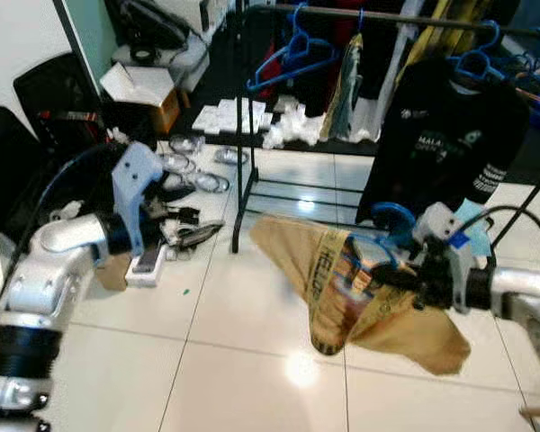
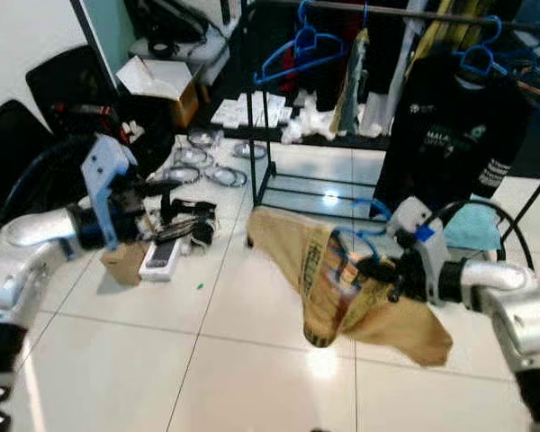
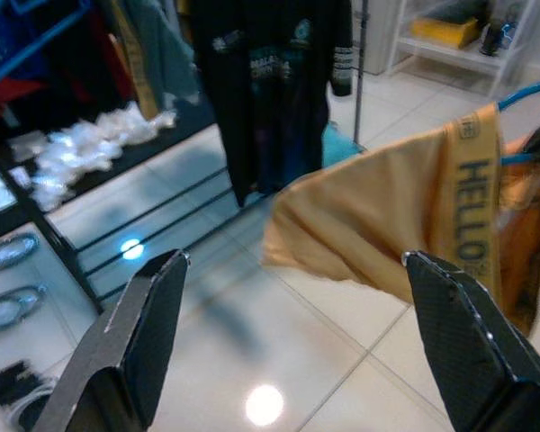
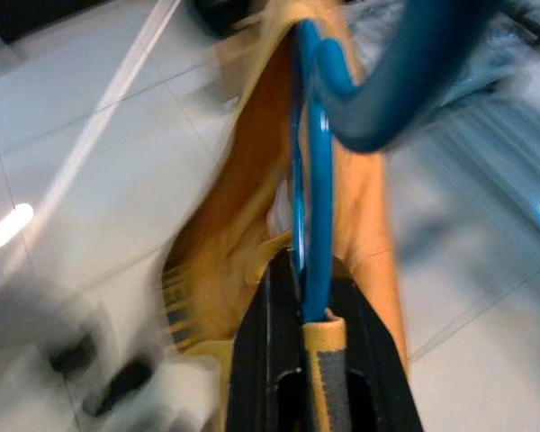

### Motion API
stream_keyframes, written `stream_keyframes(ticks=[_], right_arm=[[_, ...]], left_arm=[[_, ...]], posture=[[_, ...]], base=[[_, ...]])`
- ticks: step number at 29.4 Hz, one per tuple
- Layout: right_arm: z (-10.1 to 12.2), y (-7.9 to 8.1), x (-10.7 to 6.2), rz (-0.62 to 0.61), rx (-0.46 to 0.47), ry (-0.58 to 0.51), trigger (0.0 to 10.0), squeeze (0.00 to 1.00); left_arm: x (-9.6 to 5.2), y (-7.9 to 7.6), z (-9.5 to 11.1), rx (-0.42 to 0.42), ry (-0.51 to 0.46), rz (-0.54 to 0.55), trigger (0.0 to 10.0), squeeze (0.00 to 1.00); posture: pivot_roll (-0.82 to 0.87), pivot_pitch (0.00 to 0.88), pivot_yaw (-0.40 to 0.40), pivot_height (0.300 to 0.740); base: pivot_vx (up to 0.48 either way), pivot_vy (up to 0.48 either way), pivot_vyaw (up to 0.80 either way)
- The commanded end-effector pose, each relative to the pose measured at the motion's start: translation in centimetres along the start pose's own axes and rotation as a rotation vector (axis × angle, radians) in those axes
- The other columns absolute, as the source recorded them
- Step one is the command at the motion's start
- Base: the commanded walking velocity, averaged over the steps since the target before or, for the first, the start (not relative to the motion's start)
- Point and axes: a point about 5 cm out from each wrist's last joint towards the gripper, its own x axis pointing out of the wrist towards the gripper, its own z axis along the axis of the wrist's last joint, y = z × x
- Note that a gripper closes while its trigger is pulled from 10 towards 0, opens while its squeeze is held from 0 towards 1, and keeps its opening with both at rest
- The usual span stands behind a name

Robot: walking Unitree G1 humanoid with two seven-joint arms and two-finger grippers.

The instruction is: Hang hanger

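A blue plastic hanger (image 1: 378, 236) carries a tan-yellow shirt (image 1: 342, 288) printed with "HELLO", held out over the tiled floor. My right gripper (image 1: 405, 274) is shut on the hanger's blue wire (image 4: 310, 225), its black fingers (image 4: 270, 360) pinching it together with the shirt's collar. My left gripper (image 1: 175, 216) is raised at the left, open and holding nothing; between its wide-apart fingers (image 3: 135, 333) the shirt (image 3: 396, 216) hangs ahead. The black clothes rail (image 1: 378, 16) runs across the back with blue hangers (image 1: 292, 54) and a black shirt (image 1: 450, 135) on it.
The rack's black upright (image 1: 243, 135) and its low shelf (image 1: 297, 193) stand just behind the shirt. Bagged coils, cables, a cardboard box (image 1: 139, 90) and small clutter lie on the floor at the left. A black chair (image 1: 49, 90) stands at the far left.
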Motion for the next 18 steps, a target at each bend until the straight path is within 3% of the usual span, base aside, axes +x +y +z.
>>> stream_keyframes(ticks=[1, 2, 3, 8, 9, 10, 12, 15, 18], right_arm=[[-0.1, -0.6, -0.4, -0.054, -0.008, -0.001, 0.0, 0.00], [-0.6, -1.0, 0.2, -0.174, 0.034, -0.030, 0.9, 0.00], [-1.5, -1.1, 0.9, -0.292, 0.080, -0.045, 10.0, 0.00], [-2.1, -1.0, 1.3, -0.371, 0.110, -0.050, 10.0, 0.00], [-2.9, -1.3, 1.5, -0.487, 0.156, -0.039, 10.0, 0.00], [-2.9, -1.3, 1.5, -0.487, 0.156, -0.039, 10.0, 0.00], [-4.0, -1.8, 1.3, -0.641, 0.226, -0.047, 10.0, 0.00], [-4.6, -1.9, 1.2, -0.682, 0.249, -0.041, 10.0, 0.00], [-5.5, -2.0, 1.1, -0.740, 0.283, -0.033, 10.0, 0.00]], left_arm=[[-0.4, 0.3, -0.9, -0.025, 0.021, 0.041, 10.0, 0.00], [-0.5, 0.3, -2.5, -0.109, 0.020, 0.149, 10.0, 0.00], [-0.7, -0.1, -4.2, -0.214, 0.009, 0.271, 10.0, 0.00], [-1.0, -0.8, -5.4, -0.274, 0.007, 0.349, 10.0, 0.00], [-1.4, -1.6, -6.7, -0.330, 0.014, 0.431, 10.0, 0.00], [-1.4, -1.6, -6.7, -0.330, 0.014, 0.431, 10.0, 0.00], [-2.8, -2.1, -9.0, -0.386, 0.063, 0.555, 10.0, 0.00], [-3.6, -2.2, -10.3, -0.409, 0.101, 0.599, 10.0, 0.00], [-4.9, -2.5, -12.2, -0.442, 0.159, 0.659, 10.0, 0.00]], posture=[[-0.06, 0.147, 0.012, 0.740], [-0.06, 0.150, 0.015, 0.740], [-0.08, 0.156, 0.024, 0.740], [-0.08, 0.157, 0.026, 0.740], [-0.07, 0.159, 0.026, 0.740], [-0.07, 0.159, 0.026, 0.740], [-0.07, 0.161, 0.025, 0.740], [-0.06, 0.160, 0.025, 0.740], [-0.06, 0.159, 0.023, 0.740]], base=[[0.000, 0.000, 0.00], [0.000, 0.000, 0.00], [0.000, 0.000, 0.00], [0.000, 0.000, 0.00], [0.289, 0.000, 0.00], [0.289, 0.000, 0.00], [0.396, 0.000, 0.00], [0.380, 0.000, 0.00], [0.372, 0.000, -0.80]])
